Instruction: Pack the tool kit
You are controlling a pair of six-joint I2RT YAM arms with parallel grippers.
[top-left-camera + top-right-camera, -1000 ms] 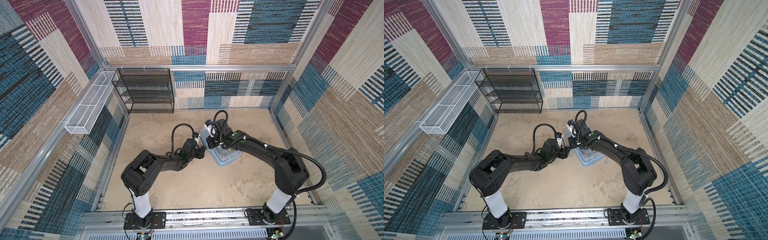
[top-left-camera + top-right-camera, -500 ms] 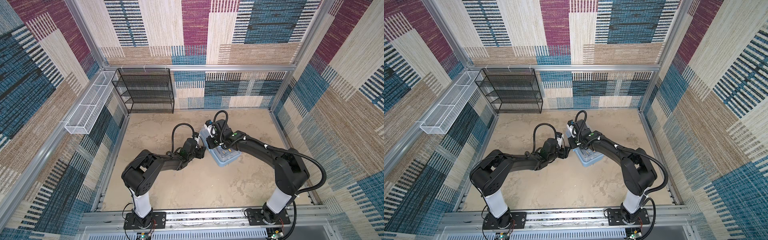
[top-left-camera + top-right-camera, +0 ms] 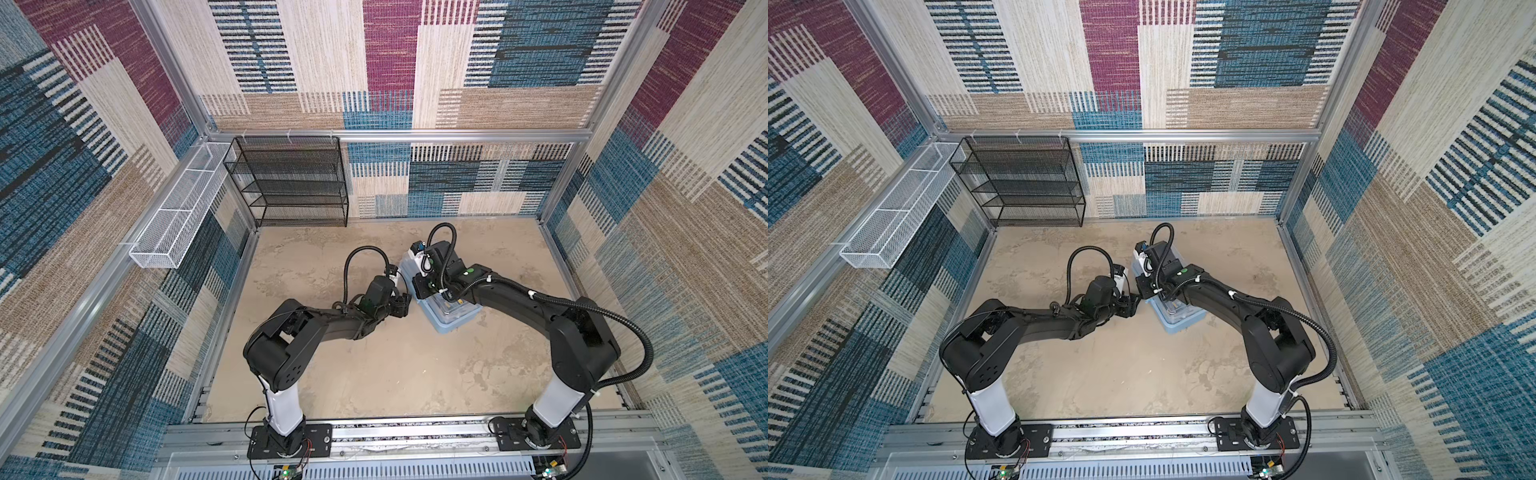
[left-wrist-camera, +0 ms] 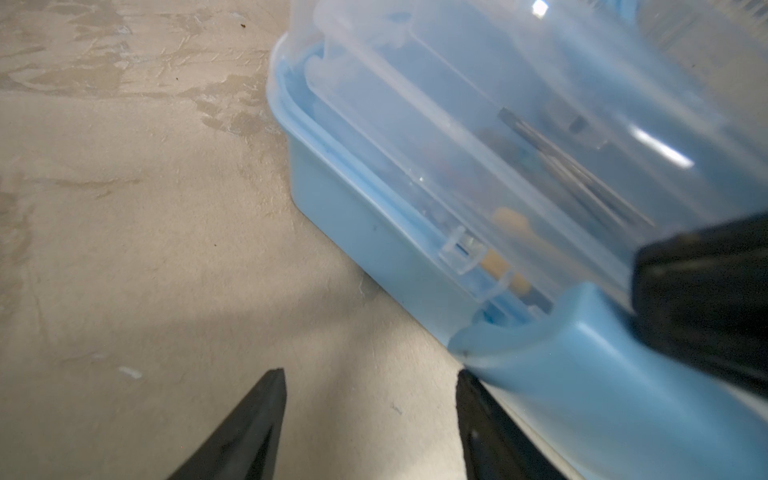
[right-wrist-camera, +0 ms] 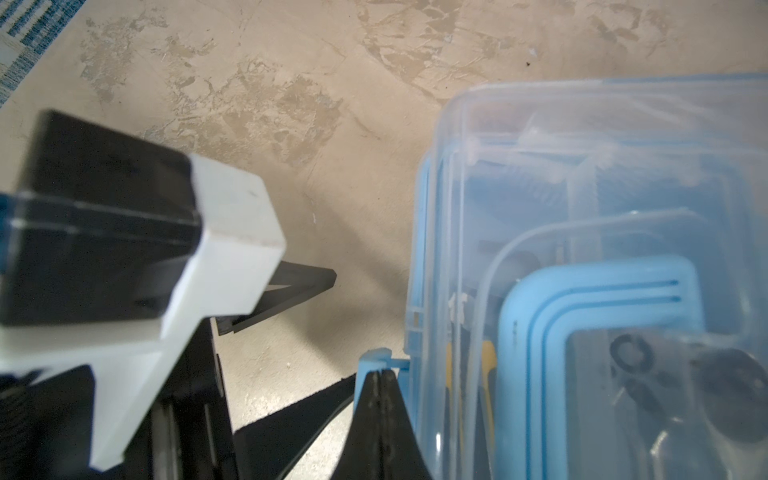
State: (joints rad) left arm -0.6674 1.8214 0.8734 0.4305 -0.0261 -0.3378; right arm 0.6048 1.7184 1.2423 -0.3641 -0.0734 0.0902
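Observation:
The light blue toolbox [image 3: 451,318] [image 3: 1177,321] stands mid-table with its clear lid [image 5: 582,166] down and tools dimly visible inside. Its blue handle [image 5: 582,299] lies flat on the lid. My right gripper [image 5: 380,376] [image 3: 419,293] is shut, with nothing between its fingers. Its tips press on the blue latch [image 5: 374,359] [image 4: 582,374] at the box's left side. My left gripper [image 4: 370,374] [image 3: 405,306] [image 3: 1133,302] is open just beside that latch, low over the table. One of its fingers lies under the latch's edge, the other is off the box.
A black wire-mesh rack [image 3: 291,183] stands at the back left against the wall. A long white mesh basket [image 3: 178,216] hangs on the left rail. Patterned walls and aluminium rails close in the beige table [image 3: 374,374].

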